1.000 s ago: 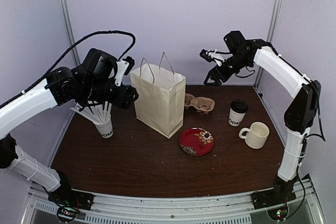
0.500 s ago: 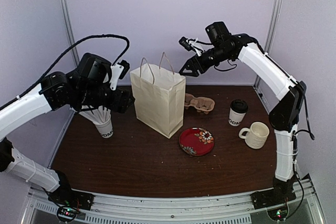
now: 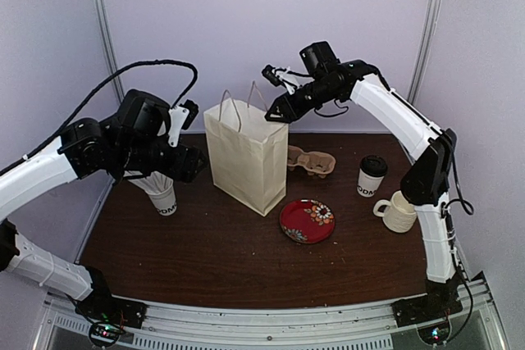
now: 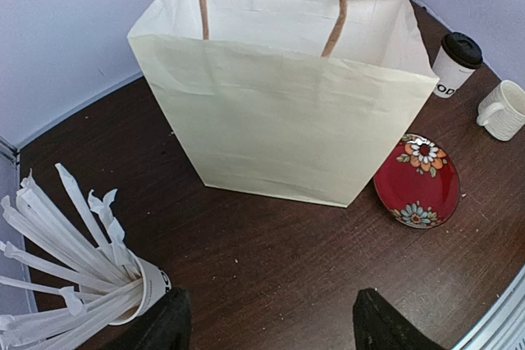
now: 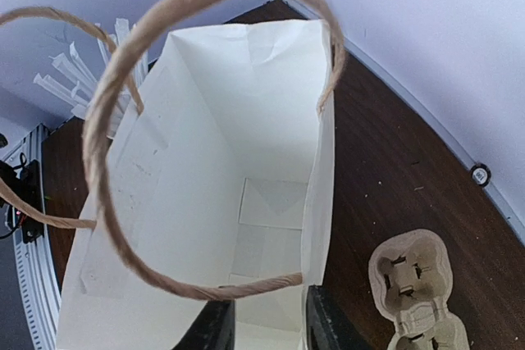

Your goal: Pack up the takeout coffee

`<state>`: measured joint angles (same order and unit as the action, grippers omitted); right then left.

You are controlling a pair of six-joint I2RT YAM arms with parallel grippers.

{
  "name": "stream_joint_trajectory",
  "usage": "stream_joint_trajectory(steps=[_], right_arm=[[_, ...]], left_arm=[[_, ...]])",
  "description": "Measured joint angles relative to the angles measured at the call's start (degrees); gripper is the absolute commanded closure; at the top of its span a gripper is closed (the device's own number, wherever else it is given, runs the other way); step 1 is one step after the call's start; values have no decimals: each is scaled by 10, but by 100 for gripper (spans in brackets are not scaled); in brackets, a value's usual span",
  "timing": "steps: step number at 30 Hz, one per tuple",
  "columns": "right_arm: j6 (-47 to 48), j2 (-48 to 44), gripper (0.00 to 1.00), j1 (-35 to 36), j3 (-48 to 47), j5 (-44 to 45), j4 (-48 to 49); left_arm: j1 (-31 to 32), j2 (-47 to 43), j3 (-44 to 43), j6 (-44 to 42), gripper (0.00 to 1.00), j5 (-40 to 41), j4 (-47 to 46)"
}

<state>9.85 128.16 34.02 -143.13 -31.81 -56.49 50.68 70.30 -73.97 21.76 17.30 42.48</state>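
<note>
Takeout coffee [image 3: 372, 176], seen from the top camera: standing upright on the right side of the dark table [image 3: 205, 260], black lid [image 3: 374, 165] on, just beside the ribbed mug [image 3: 399, 211], well apart from the paper bag [image 3: 246, 161], touched by neither arm. Right gripper [image 3: 275, 112] hovering at the bag's mouth, near the twine handles [image 3: 261, 96]. Judged as the bag-opening step, with the cup not yet fetched. Best done by catching only the near handle or rim, easing it outward to widen the mouth, and pulling lightly enough not to tip or drag so light a bag. After that, taking the cup by its body below the lid and keeping it level on the way over the red plate [image 3: 307, 221]. From the left wrist: left gripper [image 4: 275, 325] high in front of the bag's broad face, fingers [image 4: 164, 321] wide apart with only bare table between them, holding nothing; paper cup of white sticks [image 4: 123, 284] just beside the left finger; coffee cup far off at the upper right. From the right wrist: looking straight down into the empty bag, pulp cup carrier [image 5: 414, 284] on the table beside it; fingers [image 5: 217, 325] apart, straddling the bag's near rim just below the handle loop [image 5: 205, 288], not yet clamped on anything. Coffee cup out of this view.
</note>
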Motion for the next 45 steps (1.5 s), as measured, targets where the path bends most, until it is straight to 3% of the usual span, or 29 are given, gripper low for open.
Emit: stream_joint_trajectory(steps=[5,14,26,45], right_arm=[[-8,0,100,13,-31,23,21],[2,-7,100,24,-26,12,27],[29,-129,100,77,81,-97,18],[85,-221,100,81,211,-289,-38]], left_arm=[[0,0,3,4,30,-5,0],[0,-21,-24,-11,29,16,35],[0,-139,-101,-86,28,128,69],[0,-98,-136,-161,27,144,90]])
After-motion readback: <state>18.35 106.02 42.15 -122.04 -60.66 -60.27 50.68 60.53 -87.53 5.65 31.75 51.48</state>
